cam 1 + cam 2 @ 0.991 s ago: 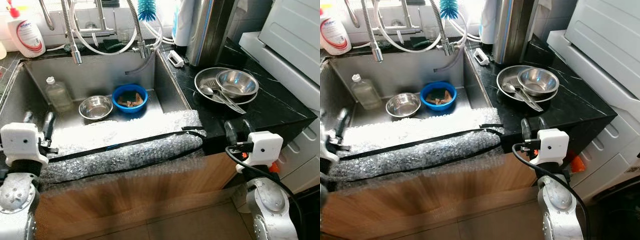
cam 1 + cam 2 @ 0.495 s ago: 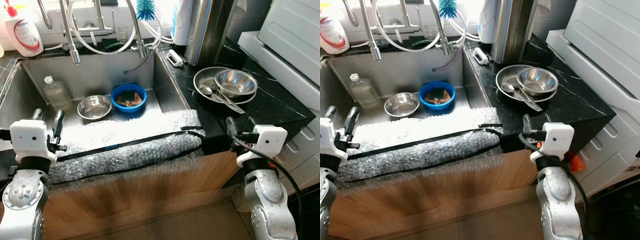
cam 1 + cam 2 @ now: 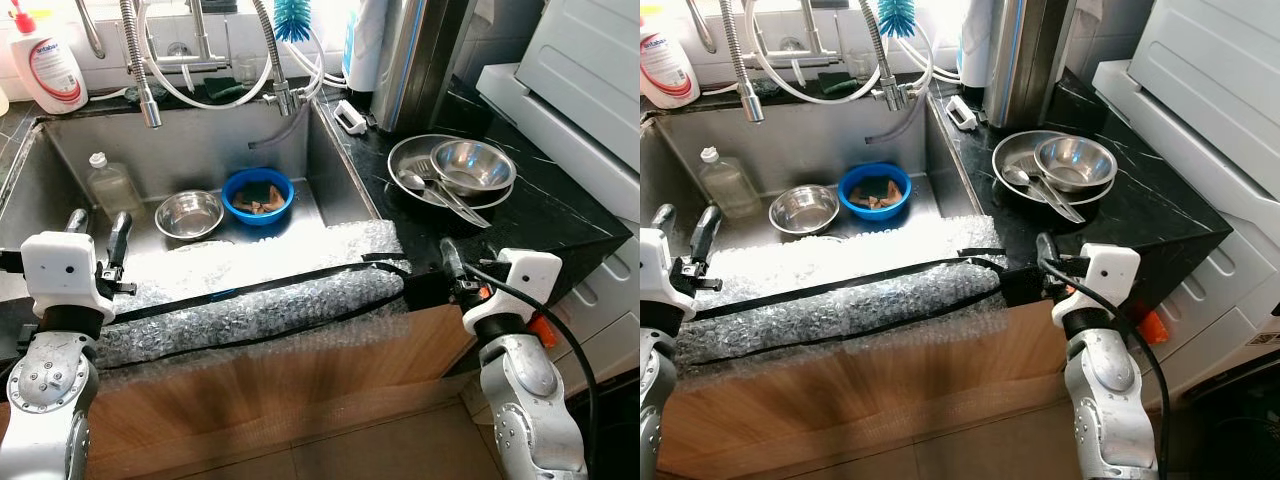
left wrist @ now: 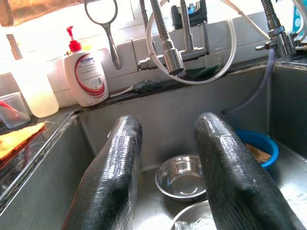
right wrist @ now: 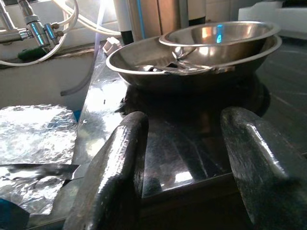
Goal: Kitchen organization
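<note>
A kitchen sink (image 3: 60, 160) and a black counter (image 3: 560, 215) are seen from above, with both arms raised at the front edge. The left gripper (image 3: 97, 232) is held over the sink's front left corner, its two fingers spread apart and holding nothing. The right gripper (image 5: 184, 167) is poised at the counter's front edge, just right of the sink, its fingers likewise spread and empty.

On the counter, a wide steel plate (image 3: 405, 158) is set toward the back, near the sink's right wall. A steel bowl (image 3: 473, 165) rests in the plate's right half, and a spoon (image 3: 412, 181) lies in it with other cutlery. The cutlery's long axis runs from the plate's sink side toward the counter's front right.

The plate is seen straight ahead of the right gripper, apart from it, across bare counter. The right arm is judged the nearer one for these dishes, and a forward reach would be called for.

In the sink, a small steel bowl (image 3: 189, 213) and a blue bowl (image 3: 258, 194) sit side by side toward the back, ahead of the left gripper. A clear bottle (image 3: 112, 186) stands by the back left. Bubble wrap (image 3: 250, 300) is draped along the sink's front edge.
</note>
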You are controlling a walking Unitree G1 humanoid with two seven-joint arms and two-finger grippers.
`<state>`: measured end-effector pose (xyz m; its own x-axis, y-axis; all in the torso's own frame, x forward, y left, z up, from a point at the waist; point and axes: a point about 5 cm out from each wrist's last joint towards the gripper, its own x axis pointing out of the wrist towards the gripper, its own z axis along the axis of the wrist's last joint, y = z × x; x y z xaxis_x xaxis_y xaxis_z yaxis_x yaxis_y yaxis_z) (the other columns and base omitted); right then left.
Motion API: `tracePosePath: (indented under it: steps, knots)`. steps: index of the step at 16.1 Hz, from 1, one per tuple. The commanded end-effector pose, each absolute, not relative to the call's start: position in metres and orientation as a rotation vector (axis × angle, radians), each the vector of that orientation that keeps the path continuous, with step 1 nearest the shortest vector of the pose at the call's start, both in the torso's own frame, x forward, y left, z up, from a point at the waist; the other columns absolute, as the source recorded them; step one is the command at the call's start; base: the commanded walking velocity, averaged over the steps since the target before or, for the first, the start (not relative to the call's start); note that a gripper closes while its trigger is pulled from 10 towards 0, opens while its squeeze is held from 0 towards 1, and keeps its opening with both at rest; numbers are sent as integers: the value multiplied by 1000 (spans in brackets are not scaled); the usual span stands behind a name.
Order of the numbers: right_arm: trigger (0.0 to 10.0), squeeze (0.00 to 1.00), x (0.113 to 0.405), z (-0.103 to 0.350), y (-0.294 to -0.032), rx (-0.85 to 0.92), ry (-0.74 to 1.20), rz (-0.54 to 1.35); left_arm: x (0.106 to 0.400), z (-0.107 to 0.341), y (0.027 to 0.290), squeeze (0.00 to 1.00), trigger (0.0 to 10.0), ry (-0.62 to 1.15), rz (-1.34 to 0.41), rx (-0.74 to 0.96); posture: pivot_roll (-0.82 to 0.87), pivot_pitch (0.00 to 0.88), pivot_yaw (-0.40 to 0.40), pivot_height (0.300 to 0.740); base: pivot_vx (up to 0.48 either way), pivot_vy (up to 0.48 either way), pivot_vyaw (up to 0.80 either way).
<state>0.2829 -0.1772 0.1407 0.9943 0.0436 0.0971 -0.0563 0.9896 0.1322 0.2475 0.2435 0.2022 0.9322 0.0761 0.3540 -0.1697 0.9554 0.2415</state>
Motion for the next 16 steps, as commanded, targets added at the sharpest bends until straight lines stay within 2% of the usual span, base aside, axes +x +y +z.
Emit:
tracePosePath:
  steps: [1,13,16]
  knots:
    - [10000,0,286,140,-175,146,-75,68,249,205,241,0,10000,-353,118,294,44,68,-44,740,0,0,0]
    - [10000,0,298,159,-174,120,-146,118,252,206,242,0,10000,-357,138,288,44,100,-47,740,0,0,0]
    - [10000,0,299,163,-164,127,-160,199,254,206,241,0,10000,-356,140,279,44,103,-48,740,0,0,0]
